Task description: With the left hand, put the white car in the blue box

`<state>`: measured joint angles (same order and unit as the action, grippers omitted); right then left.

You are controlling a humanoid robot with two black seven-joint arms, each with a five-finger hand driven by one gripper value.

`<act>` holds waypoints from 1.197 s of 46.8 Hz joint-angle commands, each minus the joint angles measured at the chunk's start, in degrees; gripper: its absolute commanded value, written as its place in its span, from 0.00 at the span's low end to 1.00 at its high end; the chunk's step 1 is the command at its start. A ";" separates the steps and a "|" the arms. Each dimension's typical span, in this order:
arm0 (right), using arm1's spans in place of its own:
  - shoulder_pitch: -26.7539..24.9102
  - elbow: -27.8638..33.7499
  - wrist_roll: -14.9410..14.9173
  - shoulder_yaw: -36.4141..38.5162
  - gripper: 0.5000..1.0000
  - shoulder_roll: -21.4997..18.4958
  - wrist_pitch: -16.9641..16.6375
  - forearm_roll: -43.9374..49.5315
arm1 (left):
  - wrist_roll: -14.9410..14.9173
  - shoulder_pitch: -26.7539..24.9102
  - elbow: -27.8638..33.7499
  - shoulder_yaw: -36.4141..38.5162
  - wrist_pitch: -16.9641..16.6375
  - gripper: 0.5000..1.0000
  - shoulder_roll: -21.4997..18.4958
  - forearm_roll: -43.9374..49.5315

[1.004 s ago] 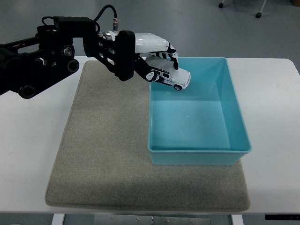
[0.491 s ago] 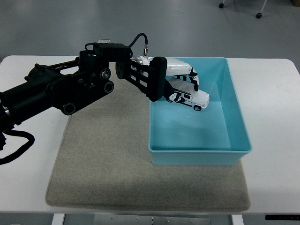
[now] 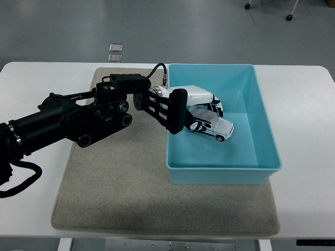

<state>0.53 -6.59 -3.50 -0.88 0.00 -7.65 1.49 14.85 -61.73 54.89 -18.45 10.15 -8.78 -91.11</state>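
Note:
The white toy car (image 3: 213,126) is low inside the blue box (image 3: 264,130), near the box's left-middle. My left hand (image 3: 201,107) reaches over the box's left wall, its white-and-black fingers curled over the car's roof and rear. Whether the wheels touch the box floor I cannot tell. The black left arm (image 3: 78,120) stretches across the mat from the left edge.
The blue box sits on the right part of a beige mat (image 3: 115,183) on the white table (image 3: 309,157). A small clear object (image 3: 115,51) lies on the floor beyond the table's far edge.
The left hand has carried the car from above the box's far-left corner down and forward into the box, and the arm has dropped lower over the mat.

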 commanded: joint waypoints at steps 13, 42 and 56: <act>0.00 0.00 -0.01 0.00 0.87 0.00 0.00 0.00 | -0.08 0.12 -0.05 -1.06 -0.57 1.00 -0.09 11.73; 0.00 0.00 -0.01 0.00 0.87 0.00 0.00 0.00 | -0.17 -0.06 -0.31 -6.60 6.45 1.00 -14.76 58.04; 0.00 0.00 -0.01 0.00 0.87 0.00 0.00 0.00 | -0.34 3.37 -0.49 -6.77 13.66 1.00 -23.12 76.25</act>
<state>0.53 -6.59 -3.50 -0.88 0.00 -7.64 1.49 14.58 -59.35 54.47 -25.03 21.82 -30.74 -18.43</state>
